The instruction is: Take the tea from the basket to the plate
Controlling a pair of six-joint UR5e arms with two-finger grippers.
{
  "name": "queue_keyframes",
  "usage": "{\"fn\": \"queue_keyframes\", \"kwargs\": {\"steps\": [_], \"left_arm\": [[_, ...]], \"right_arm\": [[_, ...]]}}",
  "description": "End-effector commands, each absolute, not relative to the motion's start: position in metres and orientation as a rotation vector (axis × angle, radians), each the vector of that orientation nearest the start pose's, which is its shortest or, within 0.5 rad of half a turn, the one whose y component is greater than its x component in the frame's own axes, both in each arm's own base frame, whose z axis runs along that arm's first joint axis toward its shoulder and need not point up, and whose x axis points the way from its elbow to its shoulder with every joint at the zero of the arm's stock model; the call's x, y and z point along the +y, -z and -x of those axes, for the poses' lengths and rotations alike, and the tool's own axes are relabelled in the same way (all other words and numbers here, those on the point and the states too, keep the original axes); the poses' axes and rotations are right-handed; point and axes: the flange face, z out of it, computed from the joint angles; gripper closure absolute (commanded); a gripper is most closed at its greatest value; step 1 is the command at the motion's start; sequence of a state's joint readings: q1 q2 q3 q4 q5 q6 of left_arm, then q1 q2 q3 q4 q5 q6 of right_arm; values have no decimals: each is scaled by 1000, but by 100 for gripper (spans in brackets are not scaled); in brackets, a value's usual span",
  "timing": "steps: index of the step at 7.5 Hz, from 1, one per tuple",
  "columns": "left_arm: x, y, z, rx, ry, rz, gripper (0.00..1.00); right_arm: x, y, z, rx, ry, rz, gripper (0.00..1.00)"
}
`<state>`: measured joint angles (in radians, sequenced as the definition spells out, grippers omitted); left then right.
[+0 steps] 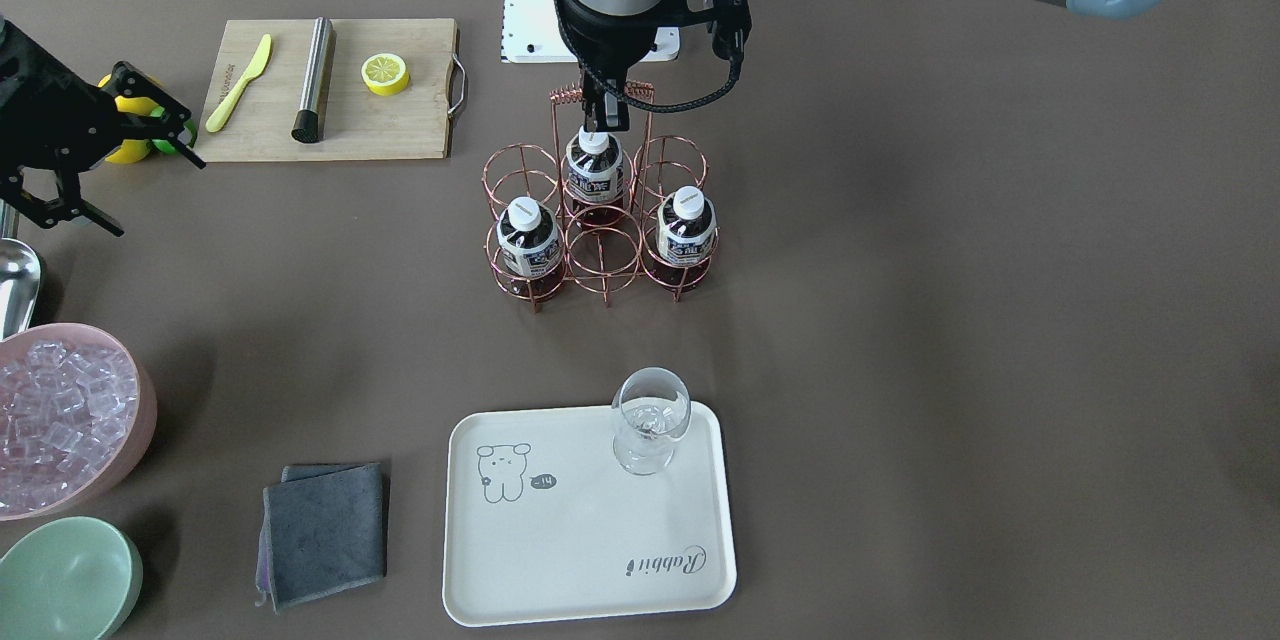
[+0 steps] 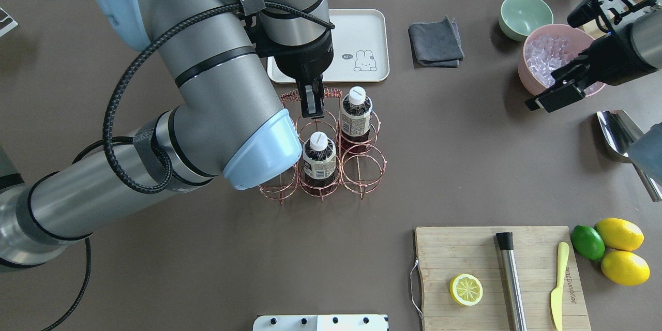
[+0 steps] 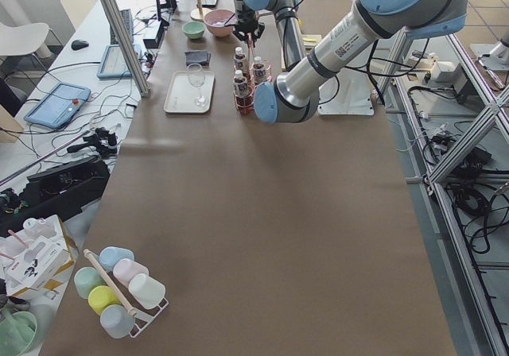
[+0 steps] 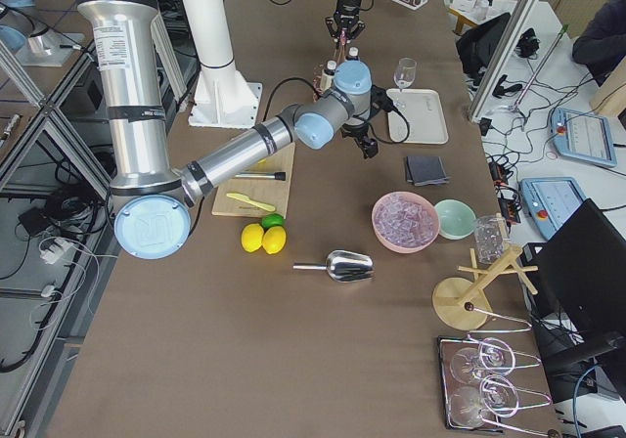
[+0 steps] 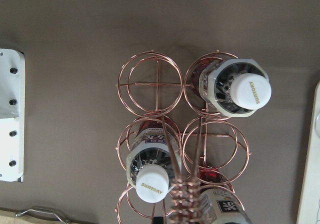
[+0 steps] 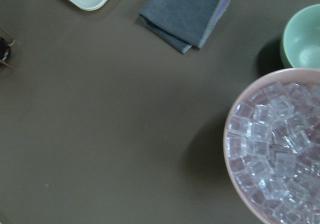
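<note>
Left gripper (image 1: 606, 118) is at the basket (image 1: 605, 270) handle; finger gap I cannot tell. 3 tea bottles (image 1: 527, 242) stand in its cells.

1. The left arm (image 2: 207, 88) reaches forward over the middle of the counter (image 2: 465, 165), wrist turned straight down.
2. The left gripper (image 1: 604, 118) hangs vertical, fingers pointing at the counter; whether its jaws are parted cannot be made out.
3. The right arm (image 2: 638, 44) is held out to its own side, raised off the counter.
4. The right gripper (image 2: 549, 62) slants forward and down, jaws spread wide and empty.
</note>
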<state>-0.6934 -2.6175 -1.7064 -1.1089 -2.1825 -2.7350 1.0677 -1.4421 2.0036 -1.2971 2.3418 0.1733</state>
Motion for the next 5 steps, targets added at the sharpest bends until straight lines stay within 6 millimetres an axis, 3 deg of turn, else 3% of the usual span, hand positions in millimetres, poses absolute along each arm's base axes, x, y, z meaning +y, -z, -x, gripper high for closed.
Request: {"fn": "queue_keyframes", "kwargs": {"steps": [1, 2, 4, 5], "left_arm": [[-470, -6, -446, 604, 1496, 811, 100], [-469, -6, -447, 603, 1494, 813, 100], [-469, -6, -446, 605, 1494, 813, 100], [-470, -7, -447, 600, 1496, 812, 100]], "right_arm": [[-469, -266, 220, -1041, 650, -593, 0], [-471, -241, 230, -1063, 635, -610, 1], [-459, -191, 272, -1082, 690, -685, 0], [-450, -179, 293, -1080, 715, -707, 1]]}}
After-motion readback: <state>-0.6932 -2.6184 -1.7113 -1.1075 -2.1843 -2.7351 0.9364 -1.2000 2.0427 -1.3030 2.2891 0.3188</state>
